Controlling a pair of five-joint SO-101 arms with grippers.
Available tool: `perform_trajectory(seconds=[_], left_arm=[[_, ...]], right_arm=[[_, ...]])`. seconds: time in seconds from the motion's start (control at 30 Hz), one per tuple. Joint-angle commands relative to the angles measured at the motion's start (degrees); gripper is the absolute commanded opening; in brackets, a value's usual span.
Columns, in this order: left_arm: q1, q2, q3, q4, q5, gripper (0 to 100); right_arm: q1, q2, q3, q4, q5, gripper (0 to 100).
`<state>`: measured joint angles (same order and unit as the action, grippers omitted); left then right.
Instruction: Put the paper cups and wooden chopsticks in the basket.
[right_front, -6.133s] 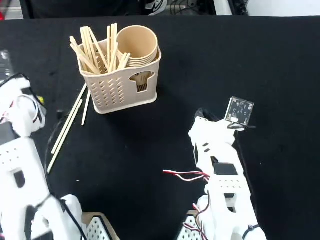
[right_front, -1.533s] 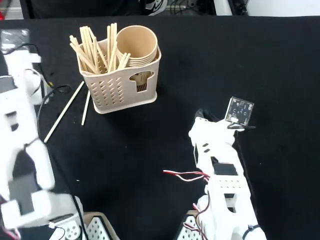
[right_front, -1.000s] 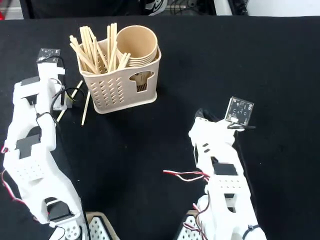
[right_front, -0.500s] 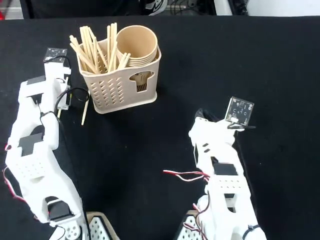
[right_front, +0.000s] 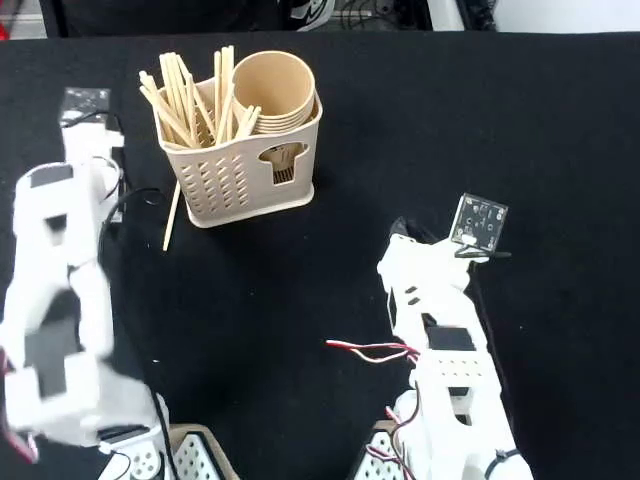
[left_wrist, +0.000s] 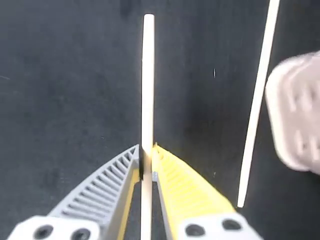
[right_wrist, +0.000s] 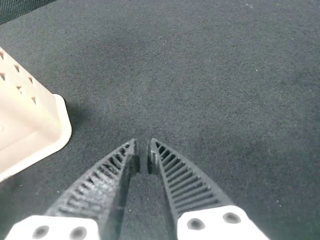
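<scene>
My left tool (left_wrist: 147, 156) pinches a wooden chopstick (left_wrist: 148, 75) pointing straight ahead, ready for the basket (right_front: 240, 178); right tool (right_wrist: 142, 153) sits nearly shut, empty.

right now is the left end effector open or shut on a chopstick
Shut on a chopstick: the left end effector pinches the stick from both sides, with no gap showing in the left wrist view.
</scene>
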<state>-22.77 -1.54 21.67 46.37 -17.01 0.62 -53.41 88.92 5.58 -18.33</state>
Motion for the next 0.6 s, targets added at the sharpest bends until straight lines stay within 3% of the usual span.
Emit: perform_trajectory(seconds=[0.0, 0.23, 0.37, 0.57], left_arm=[[-0.48, -23.56, 18.59, -14.59, 4.13, 3], [0.57, -52.22, 44.44, -41.32, 7.91, 3], [1.63, -66.02, 52.79, -50.29, 10.37, 3], [1.63, -79.12, 50.59, -55.74, 29.36, 3]], right_arm=[[-0.79, -0.13, -0.22, -1.32, 0.53, 5.2], [-0.79, -0.13, -0.22, -1.32, 0.53, 5.2], [-0.79, -0.13, -0.22, -1.32, 0.53, 5.2], [-0.79, -0.13, -0.22, -1.32, 0.53, 5.2]])
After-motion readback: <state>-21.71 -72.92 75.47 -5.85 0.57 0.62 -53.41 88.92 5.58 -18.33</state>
